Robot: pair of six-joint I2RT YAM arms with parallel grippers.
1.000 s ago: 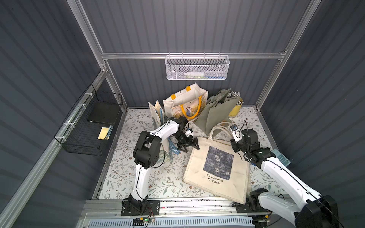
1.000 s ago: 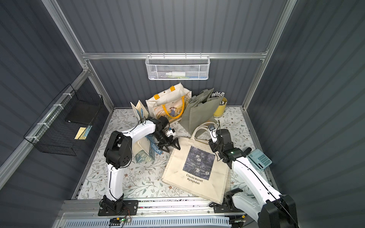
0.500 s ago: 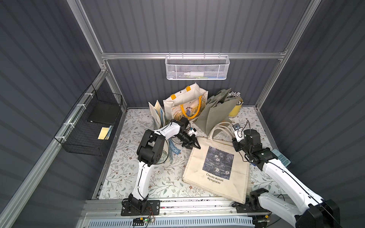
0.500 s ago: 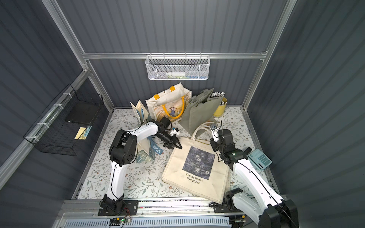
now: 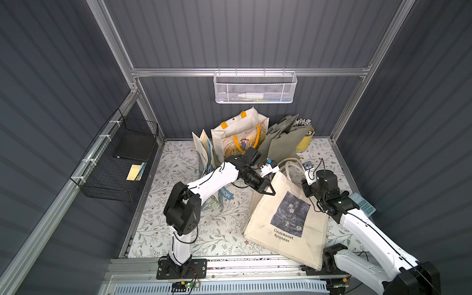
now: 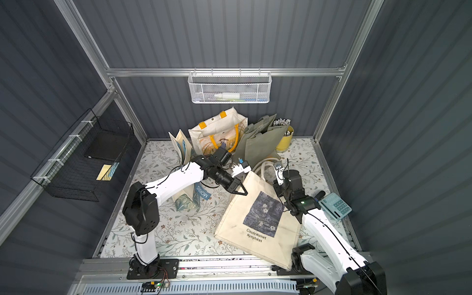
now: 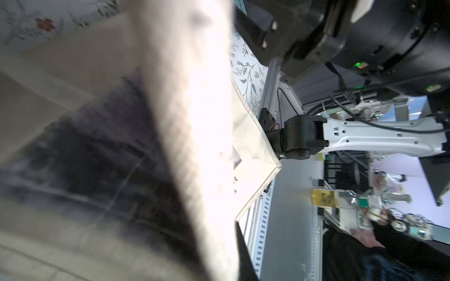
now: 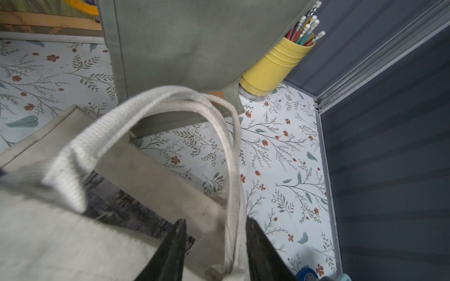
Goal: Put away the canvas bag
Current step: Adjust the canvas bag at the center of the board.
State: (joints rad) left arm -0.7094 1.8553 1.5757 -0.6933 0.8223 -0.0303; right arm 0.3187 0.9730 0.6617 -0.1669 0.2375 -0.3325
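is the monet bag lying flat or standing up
Mostly flat: the canvas bag lies print-up on the floral mat; only its edge at the shut left gripper looks raised.

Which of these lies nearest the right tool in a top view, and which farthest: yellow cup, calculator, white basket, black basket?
1. Cup: just behind the right tool, by the back wall.
2. Calculator: at the floor's right edge.
3. White basket: up on the back wall.
4. Black basket: on the left wall, across the whole floor.
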